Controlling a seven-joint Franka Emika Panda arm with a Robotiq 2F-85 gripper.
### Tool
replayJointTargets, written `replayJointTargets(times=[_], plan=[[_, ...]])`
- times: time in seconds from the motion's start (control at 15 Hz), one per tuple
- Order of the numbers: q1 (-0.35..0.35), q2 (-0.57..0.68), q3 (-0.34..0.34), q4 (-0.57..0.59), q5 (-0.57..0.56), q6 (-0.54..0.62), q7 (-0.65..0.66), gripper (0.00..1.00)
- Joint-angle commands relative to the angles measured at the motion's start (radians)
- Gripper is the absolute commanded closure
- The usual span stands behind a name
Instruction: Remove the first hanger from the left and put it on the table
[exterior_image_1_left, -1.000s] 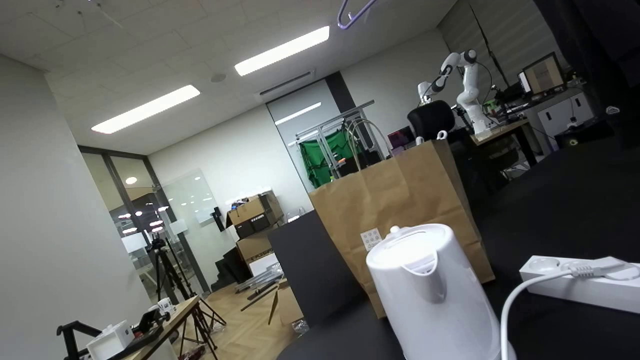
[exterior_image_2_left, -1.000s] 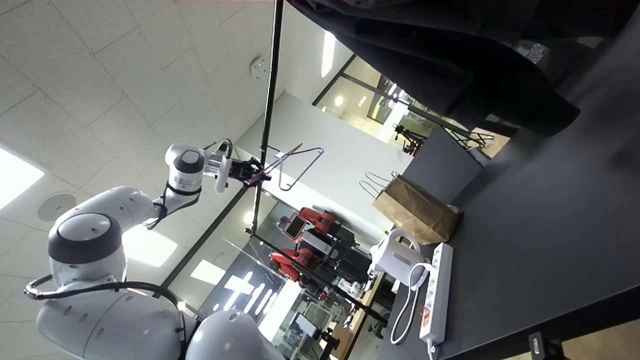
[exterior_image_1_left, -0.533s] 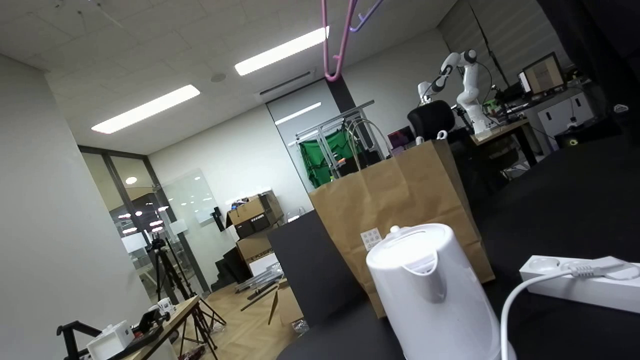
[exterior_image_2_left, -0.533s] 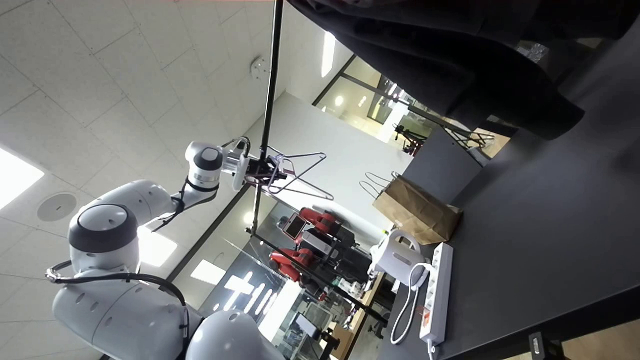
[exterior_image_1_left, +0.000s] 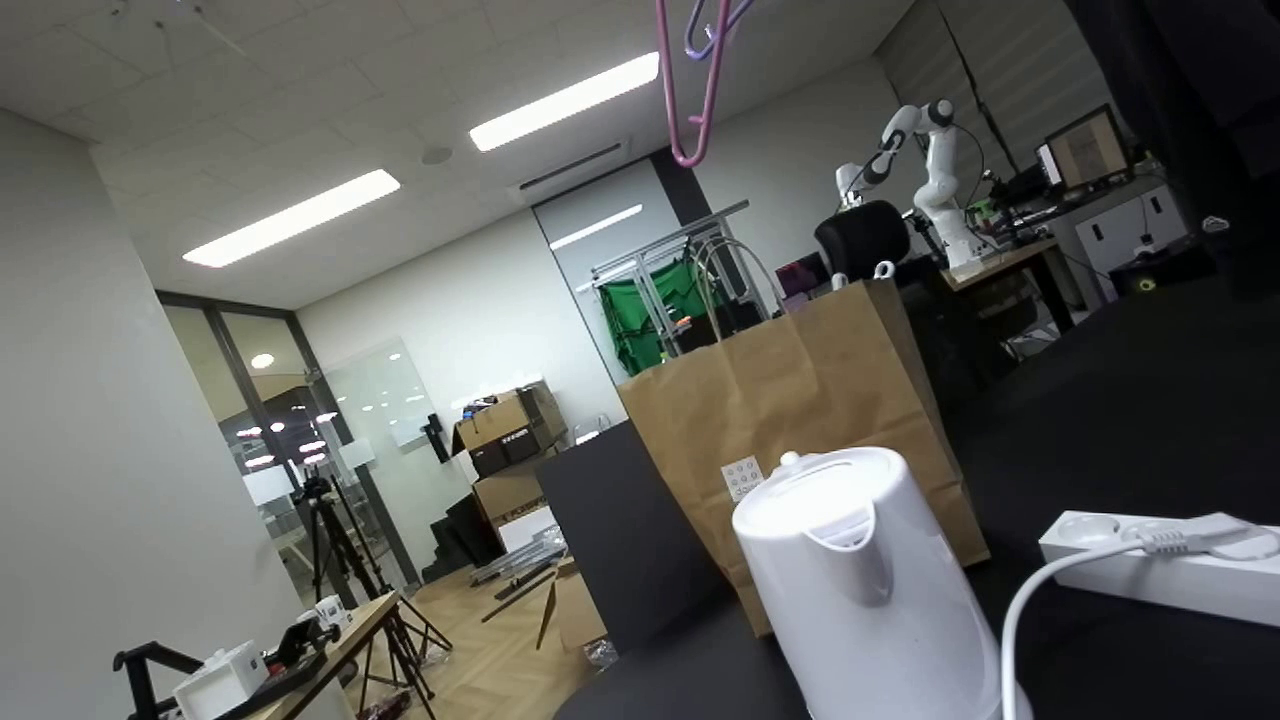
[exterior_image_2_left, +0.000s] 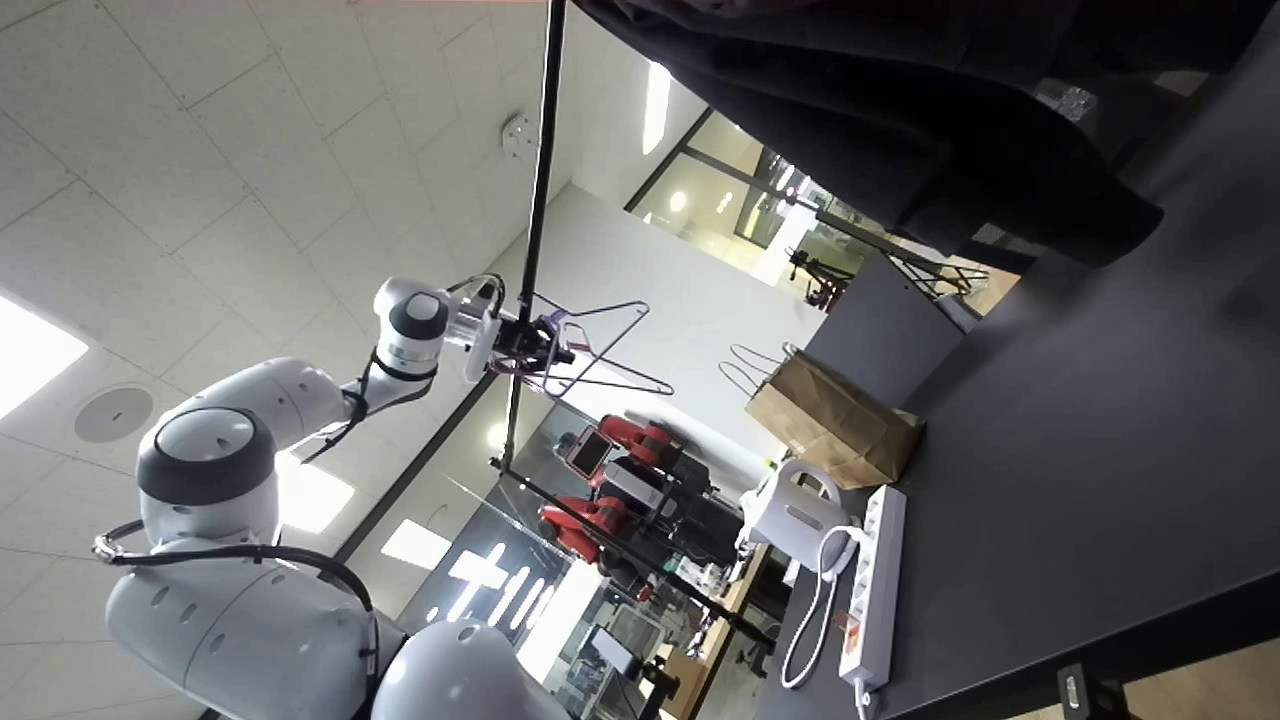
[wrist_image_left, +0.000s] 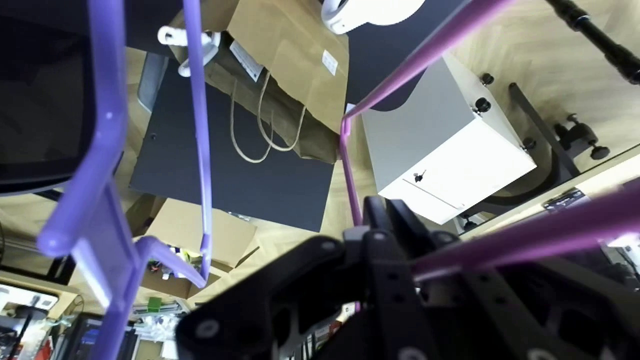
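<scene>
"Claw (wrist_image_left: 387, 207) first: apart or together?"

"Clamped on the hanger (wrist_image_left: 425, 53), the pink one, which ran in between its two sides."

"And where was that, going by the bag (exterior_image_1_left: 800, 400)?"

"Higher than the bag in both exterior views, and well apart from it."

"And the purple hanger (wrist_image_left: 111, 85)?"

"Higher than the bag too, and near the pink one."

"Was either of them on the pole (exterior_image_2_left: 541, 170)?"

"I couldn't tell; that part was too small to make out."

"What did the table (exterior_image_2_left: 1050, 450) carry?"

"The bag, the kettle (exterior_image_1_left: 880, 600) just beside the bag, and the strip (exterior_image_2_left: 876, 585) near the bag. The hanger hung clear of it all."
</scene>
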Motion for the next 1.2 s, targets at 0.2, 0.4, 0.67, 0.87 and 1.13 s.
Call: replayJointTargets(times=[0.2, 0.4, 0.67, 0.87, 1.13], plan=[[0.022, -0.187, -0.024, -0.054, 0.082, -0.210, -0.038, 0.98], [0.032, -0.280, -0.032, -0.062, 0.083, -0.309, -0.055, 0.98], [0.031, -0.375, -0.055, -0.075, 0.076, -0.384, -0.070, 0.98], [0.016, -0.415, -0.089, -0.095, 0.067, -0.403, -0.071, 0.98], [0.000, -0.425, -0.150, -0.106, 0.080, -0.419, -0.081, 0.98]])
